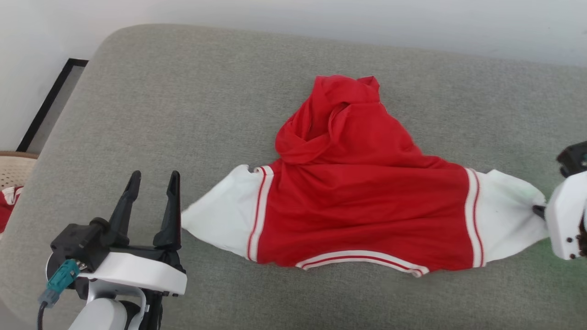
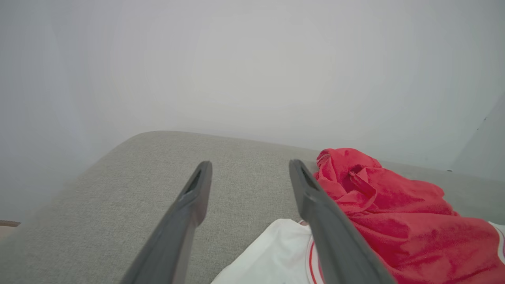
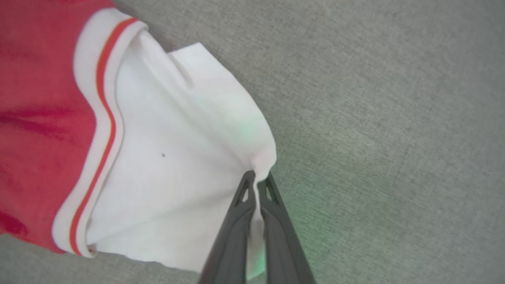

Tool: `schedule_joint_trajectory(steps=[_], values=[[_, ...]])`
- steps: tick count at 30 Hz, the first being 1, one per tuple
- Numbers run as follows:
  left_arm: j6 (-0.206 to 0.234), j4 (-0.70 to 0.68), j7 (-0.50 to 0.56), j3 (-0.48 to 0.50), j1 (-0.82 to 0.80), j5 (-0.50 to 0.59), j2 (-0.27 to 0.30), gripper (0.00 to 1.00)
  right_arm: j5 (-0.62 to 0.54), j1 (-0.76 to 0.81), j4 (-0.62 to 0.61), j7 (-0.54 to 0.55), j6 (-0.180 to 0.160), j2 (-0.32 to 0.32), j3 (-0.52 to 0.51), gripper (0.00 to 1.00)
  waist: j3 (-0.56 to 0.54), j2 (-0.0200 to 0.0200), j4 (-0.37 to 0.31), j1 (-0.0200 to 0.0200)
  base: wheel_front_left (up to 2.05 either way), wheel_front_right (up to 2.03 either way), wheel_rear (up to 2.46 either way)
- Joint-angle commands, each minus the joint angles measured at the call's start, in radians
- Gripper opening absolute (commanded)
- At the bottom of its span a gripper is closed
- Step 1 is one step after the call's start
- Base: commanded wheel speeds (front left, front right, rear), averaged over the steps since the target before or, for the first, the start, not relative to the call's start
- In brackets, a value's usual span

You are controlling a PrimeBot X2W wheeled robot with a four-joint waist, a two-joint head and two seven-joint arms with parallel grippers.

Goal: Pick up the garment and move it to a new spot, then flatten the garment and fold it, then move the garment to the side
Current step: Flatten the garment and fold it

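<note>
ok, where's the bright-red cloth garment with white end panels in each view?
Head view: bright-red cloth garment centre, spread sideways.
Left wrist view: lower right, beside the open left gripper.
Right wrist view: left half, white panel pinched in the shut right gripper.
Shared landmark: grey fabric cushion underneath.

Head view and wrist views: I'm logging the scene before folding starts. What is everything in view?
garment: one, bright red with white, stripe-edged end panels, spread across the cushion's middle
cushion: one, grey fabric, under the garment
basket: one, pale and perforated, at the far left edge
cloth: one, red and white, inside the basket
framed panel: one, black frame, upper left by the wall
wall: one, white, behind the cushion
left gripper: one, dark fingers, open beside the garment's left white panel
right gripper: one, dark fingers, shut on the right white panel's tip
</note>
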Motion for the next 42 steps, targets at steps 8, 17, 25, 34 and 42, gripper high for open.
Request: schedule_joint_trajectory(steps=[8,17,25,34,42], values=[[-0.059,0.074,0.032,-0.008,-0.005,-0.016,-0.006,1.00,-0.017,0.011,0.077,-0.020,-0.002,0.059,-0.088,1.00,0.009,0.0000,-0.034,0.0000,0.00,0.00,0.00],[-0.105,0.171,0.295,-0.062,-0.068,-0.086,0.049,1.00,-0.063,0.041,-0.015,-0.104,-0.001,0.099,-0.157,1.00,-0.014,0.0000,-0.088,0.0000,0.00,0.00,0.00],[-0.103,0.227,0.598,-0.102,-0.131,-0.136,0.134,1.00,-0.128,0.137,-0.222,-0.182,-0.001,0.156,-0.294,1.00,-0.024,0.0000,-0.152,0.0000,0.00,0.00,0.00],[-0.069,0.318,0.837,-0.115,-0.187,-0.194,0.172,1.00,-0.238,0.264,-0.473,-0.280,-0.001,0.279,-0.428,1.00,-0.018,0.0000,-0.227,0.0000,0.00,0.00,0.00],[-0.005,0.362,1.010,-0.153,-0.198,-0.221,0.156,1.00,-0.265,0.374,-0.597,-0.269,-0.001,0.372,-0.520,1.00,0.002,0.0000,-0.268,0.0000,0.00,0.00,0.00]])
